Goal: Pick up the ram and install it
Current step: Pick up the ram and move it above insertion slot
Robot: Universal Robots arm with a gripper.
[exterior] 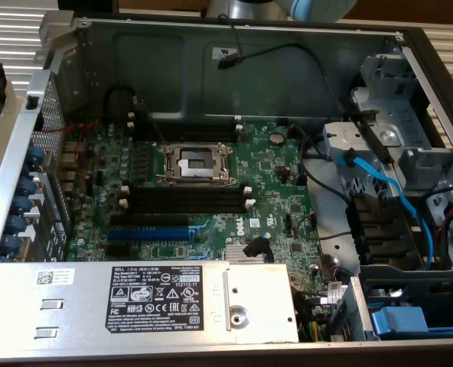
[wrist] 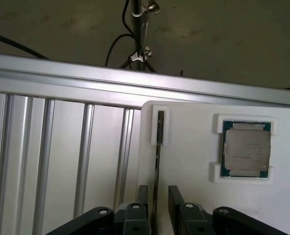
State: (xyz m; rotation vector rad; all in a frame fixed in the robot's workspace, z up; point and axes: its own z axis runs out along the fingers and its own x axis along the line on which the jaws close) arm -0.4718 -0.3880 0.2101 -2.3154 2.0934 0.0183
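We've got the ram (wrist: 157,156) standing on edge in its white tray (wrist: 194,166), long axis running straight away from the gripper (wrist: 158,192), whose 2 fingers (wrist: 177,201) sit open either side of it

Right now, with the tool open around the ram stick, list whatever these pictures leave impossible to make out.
- Ram: wrist view, edge-on, so chips and label are hidden; near end cut off by the frame edge.
- Tool: wrist view, body cut off by the frame edge.
- Processor: wrist view, print too small to read.
- Black slots: exterior view, end clips' position too small to tell.
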